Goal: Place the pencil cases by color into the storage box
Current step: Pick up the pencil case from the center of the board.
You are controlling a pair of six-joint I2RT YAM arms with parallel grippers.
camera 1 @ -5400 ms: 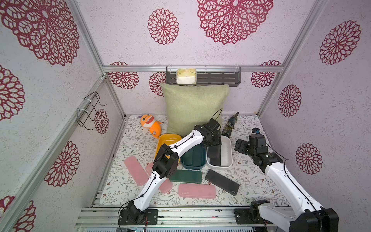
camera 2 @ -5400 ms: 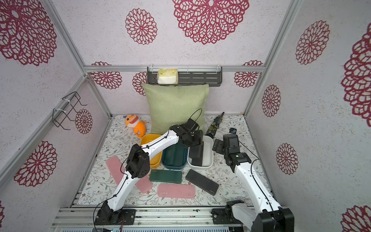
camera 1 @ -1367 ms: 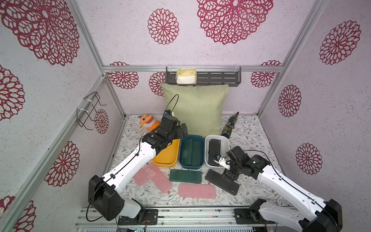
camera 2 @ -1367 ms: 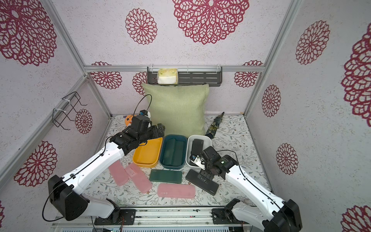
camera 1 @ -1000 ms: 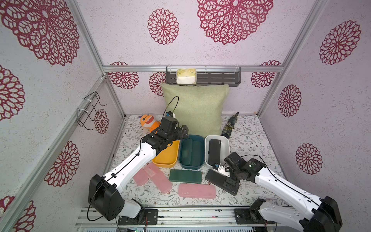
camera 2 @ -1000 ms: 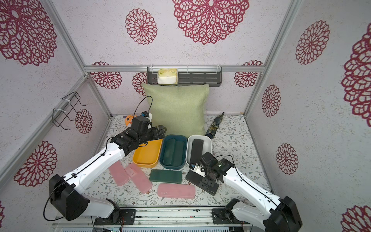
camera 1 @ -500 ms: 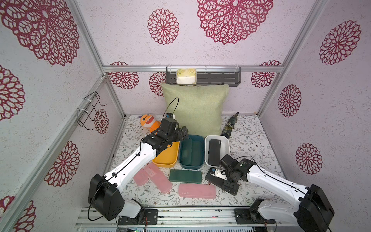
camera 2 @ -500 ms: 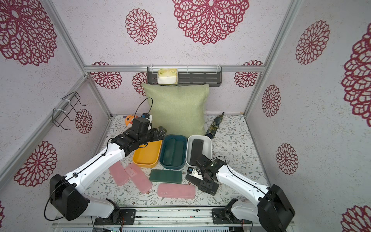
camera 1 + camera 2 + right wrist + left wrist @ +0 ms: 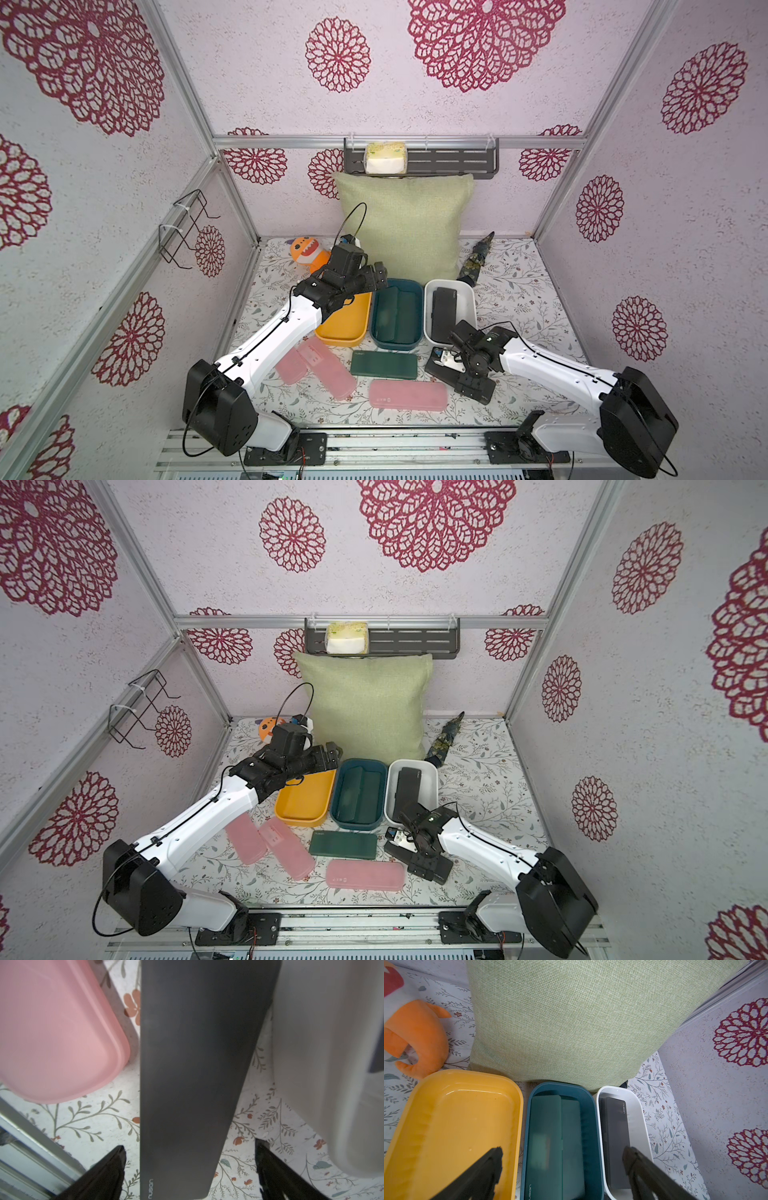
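Just on the near side of the white tub (image 9: 467, 299), the black case (image 9: 197, 1059) lies flat on the table (image 9: 519, 299) under the right gripper (image 9: 190, 1144), the nearer arm. Its long axis runs from far-left to near-right, straight ahead between the jaws. They are wide open and hold nothing, one beside each long edge. The left gripper (image 9: 562, 1151), also open and empty, hovers by the far end of the yellow tub (image 9: 446, 1126).

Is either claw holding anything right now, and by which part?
Nothing is held. The right gripper is open astride the black pencil case, with gaps on both sides; the left gripper is open and empty.
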